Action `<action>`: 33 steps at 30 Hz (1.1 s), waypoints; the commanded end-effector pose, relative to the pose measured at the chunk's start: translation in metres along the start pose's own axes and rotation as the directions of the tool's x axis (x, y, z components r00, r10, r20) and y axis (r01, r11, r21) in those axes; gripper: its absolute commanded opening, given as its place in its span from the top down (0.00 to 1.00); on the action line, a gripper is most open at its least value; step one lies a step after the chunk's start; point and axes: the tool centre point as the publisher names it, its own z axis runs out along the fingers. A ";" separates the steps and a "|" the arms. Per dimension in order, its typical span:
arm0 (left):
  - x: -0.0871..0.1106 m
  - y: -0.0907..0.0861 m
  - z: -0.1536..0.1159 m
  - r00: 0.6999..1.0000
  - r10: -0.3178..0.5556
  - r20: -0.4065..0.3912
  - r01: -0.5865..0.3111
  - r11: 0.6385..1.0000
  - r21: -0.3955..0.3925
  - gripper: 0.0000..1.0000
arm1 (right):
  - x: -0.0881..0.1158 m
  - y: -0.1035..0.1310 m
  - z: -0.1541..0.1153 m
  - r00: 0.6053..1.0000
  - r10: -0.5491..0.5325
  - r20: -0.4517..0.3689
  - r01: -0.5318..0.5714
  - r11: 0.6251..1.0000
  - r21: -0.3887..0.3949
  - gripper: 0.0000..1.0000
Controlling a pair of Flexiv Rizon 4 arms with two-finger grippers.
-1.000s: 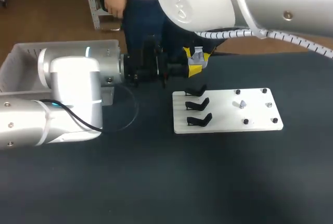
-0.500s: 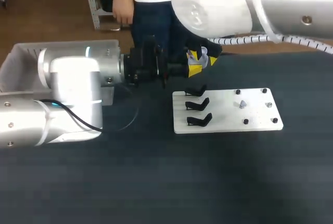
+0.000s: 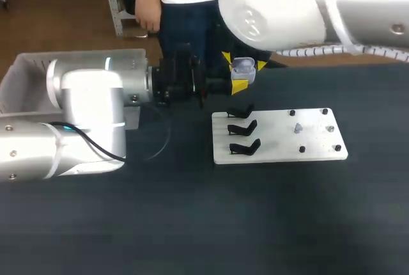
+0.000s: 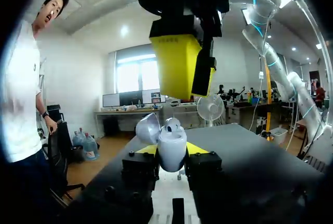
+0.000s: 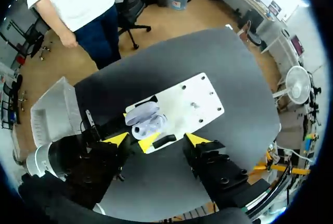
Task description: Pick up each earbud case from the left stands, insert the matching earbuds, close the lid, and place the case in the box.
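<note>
White plate, black stands nearby; left claw clenched on open-lidded case; right claw released above.

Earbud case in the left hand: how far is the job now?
Done: all three stands are empty. In hand: the left hand holds the open case with one earbud inside. Left: what looks like a second earbud on the plate, closing the lid, the box.
</note>
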 end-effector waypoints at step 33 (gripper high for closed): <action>0.001 -0.002 0.000 1.000 0.004 0.004 -0.004 1.000 -0.008 1.00 | 0.008 -0.136 0.098 0.984 -0.167 0.060 0.176 0.957 -0.230 0.00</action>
